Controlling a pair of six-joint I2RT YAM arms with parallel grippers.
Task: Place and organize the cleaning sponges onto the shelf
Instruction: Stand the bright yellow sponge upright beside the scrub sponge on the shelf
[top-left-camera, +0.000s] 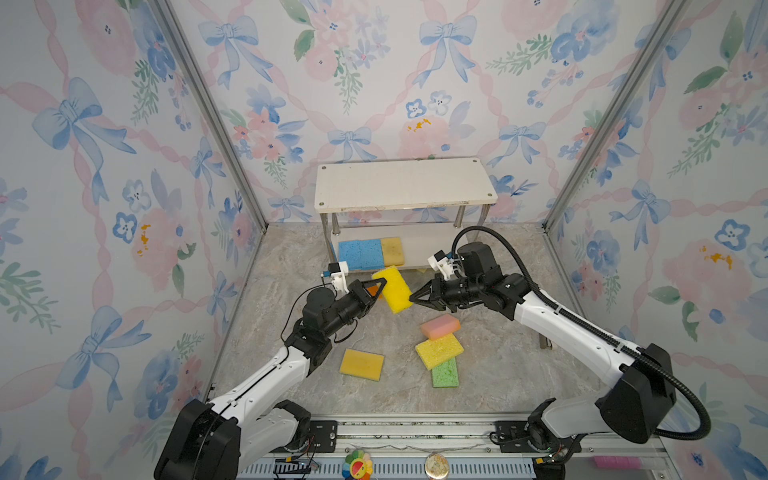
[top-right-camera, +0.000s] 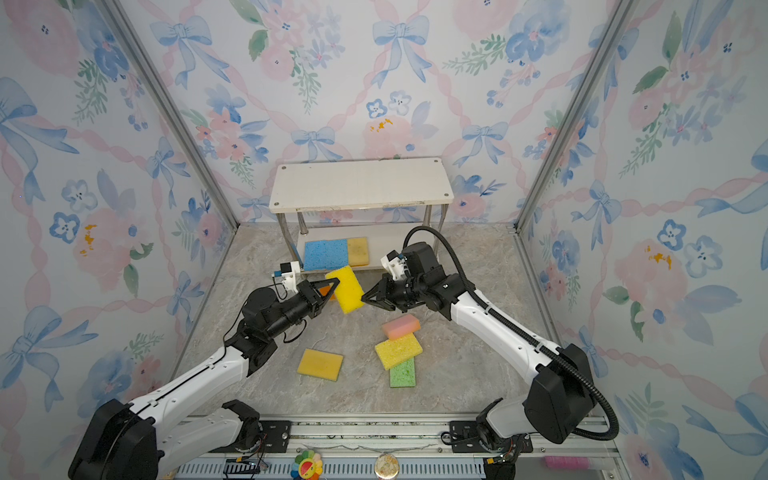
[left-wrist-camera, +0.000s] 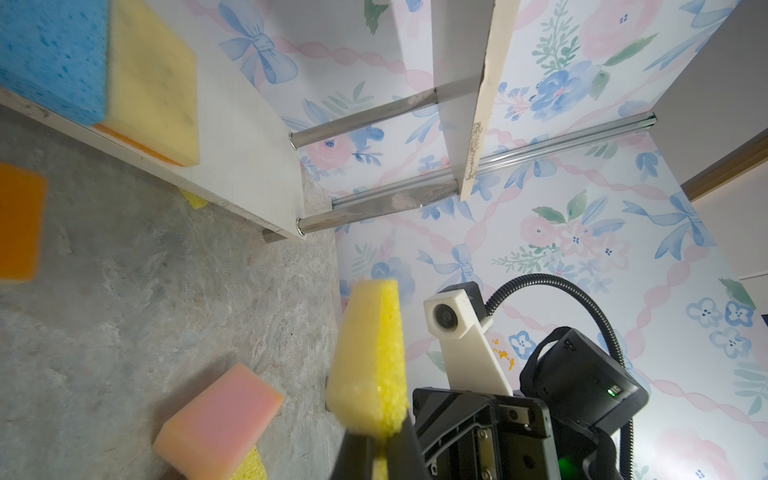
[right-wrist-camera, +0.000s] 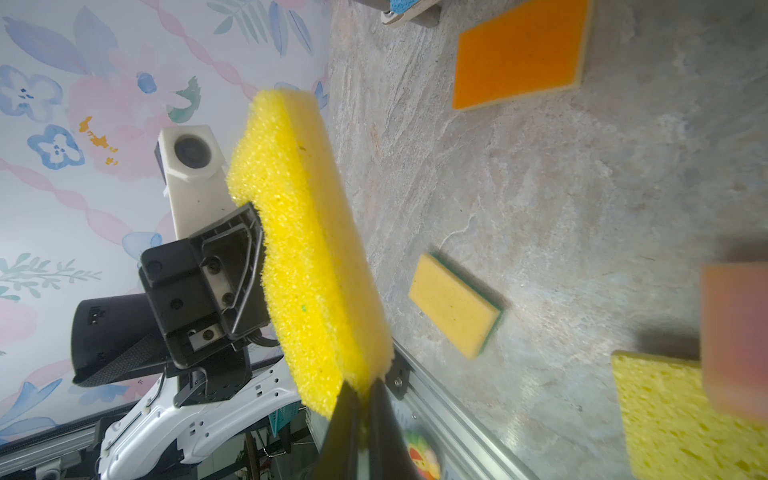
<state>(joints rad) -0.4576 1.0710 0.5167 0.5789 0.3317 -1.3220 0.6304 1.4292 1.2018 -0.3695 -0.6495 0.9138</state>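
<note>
A bright yellow sponge (top-left-camera: 392, 289) (top-right-camera: 347, 289) hangs tilted in the air in front of the shelf (top-left-camera: 405, 183) (top-right-camera: 359, 183). My left gripper (top-left-camera: 383, 283) (left-wrist-camera: 380, 449) is shut on one end of it (left-wrist-camera: 370, 357). My right gripper (top-left-camera: 411, 297) (right-wrist-camera: 363, 399) is shut on the opposite end (right-wrist-camera: 307, 249). Two blue sponges (top-left-camera: 360, 254) and a tan-yellow sponge (top-left-camera: 392, 250) lie side by side on the shelf's lower board (left-wrist-camera: 241, 145). An orange sponge (right-wrist-camera: 519, 54) lies on the floor under my left gripper.
On the marble floor lie a pink sponge (top-left-camera: 440, 326), a yellow one (top-left-camera: 439, 351) overlapping a green one (top-left-camera: 445, 372), and a tan-yellow one (top-left-camera: 361, 364). Wallpapered walls close three sides. A metal rail (top-left-camera: 415, 432) runs along the front.
</note>
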